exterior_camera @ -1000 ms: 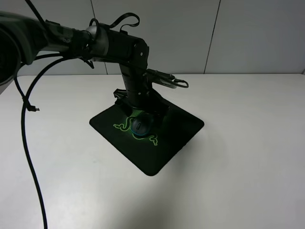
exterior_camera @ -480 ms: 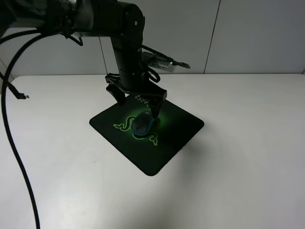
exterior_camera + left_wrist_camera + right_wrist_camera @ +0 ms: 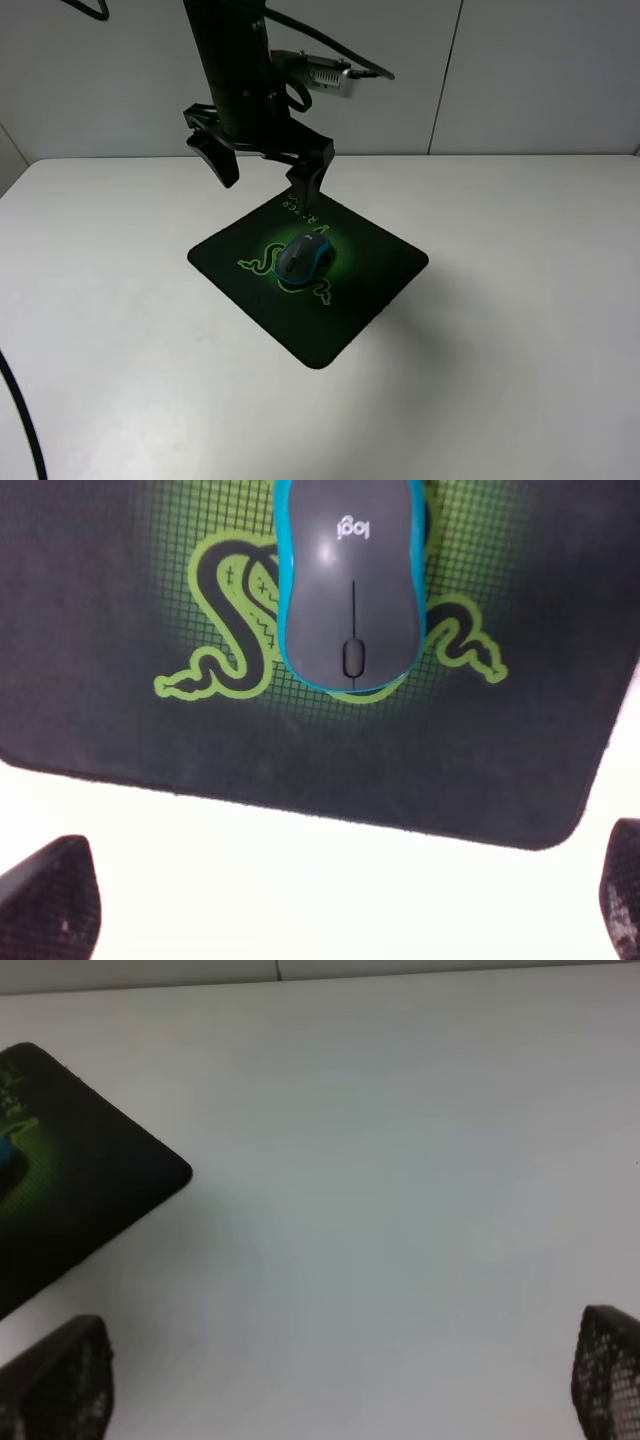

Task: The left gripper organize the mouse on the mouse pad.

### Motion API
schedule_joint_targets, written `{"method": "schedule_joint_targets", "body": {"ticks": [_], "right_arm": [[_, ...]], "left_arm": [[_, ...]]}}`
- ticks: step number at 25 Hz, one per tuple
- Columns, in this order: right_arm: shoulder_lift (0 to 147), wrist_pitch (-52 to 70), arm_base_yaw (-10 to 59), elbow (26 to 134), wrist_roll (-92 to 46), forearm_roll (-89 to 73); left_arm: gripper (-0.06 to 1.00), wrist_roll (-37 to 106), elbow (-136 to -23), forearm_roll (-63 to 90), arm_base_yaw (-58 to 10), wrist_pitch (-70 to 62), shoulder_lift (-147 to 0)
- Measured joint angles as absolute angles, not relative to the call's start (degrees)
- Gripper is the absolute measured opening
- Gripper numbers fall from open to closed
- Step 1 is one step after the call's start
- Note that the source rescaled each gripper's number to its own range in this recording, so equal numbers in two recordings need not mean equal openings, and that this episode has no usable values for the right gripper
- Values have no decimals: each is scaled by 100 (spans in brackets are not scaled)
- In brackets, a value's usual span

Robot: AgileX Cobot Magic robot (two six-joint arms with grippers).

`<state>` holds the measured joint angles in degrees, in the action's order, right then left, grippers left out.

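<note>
The mouse [image 3: 303, 256], dark grey on top with teal-blue sides, lies alone on the green snake emblem in the middle of the black mouse pad [image 3: 375, 290]. In the left wrist view the mouse [image 3: 351, 590] rests on the pad [image 3: 120, 740] with its wheel pointing toward the camera. My left gripper [image 3: 265, 175] hangs open above the pad's far edge, well clear of the mouse, nothing between its fingers [image 3: 52, 895]. My right gripper [image 3: 340, 1380] is open over bare table, with only the pad's corner [image 3: 110, 1180] in its view.
The white table [image 3: 520, 330] stretches around the pad on all sides. A grey wall rises behind the table's far edge. The left arm's black column and a small grey bracket [image 3: 330, 73] stand above the pad's back side.
The left gripper rose up and away from the mouse, its jaws spread wide. The mouse stays on the emblem.
</note>
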<state>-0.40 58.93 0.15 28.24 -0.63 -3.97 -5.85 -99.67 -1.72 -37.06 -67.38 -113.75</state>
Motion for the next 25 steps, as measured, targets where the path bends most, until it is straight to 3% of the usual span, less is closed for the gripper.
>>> {"method": "schedule_joint_targets", "body": {"ticks": [7,25], "right_arm": [[-40,5893,15,2824,-63,-397],[-40,5893,15,2824,-63,-397]], "left_arm": [[100,-578,-9321,-172,-3706,-6740,-10362],[100,-359,-5883,89,-3706,-6759,-5834]]}}
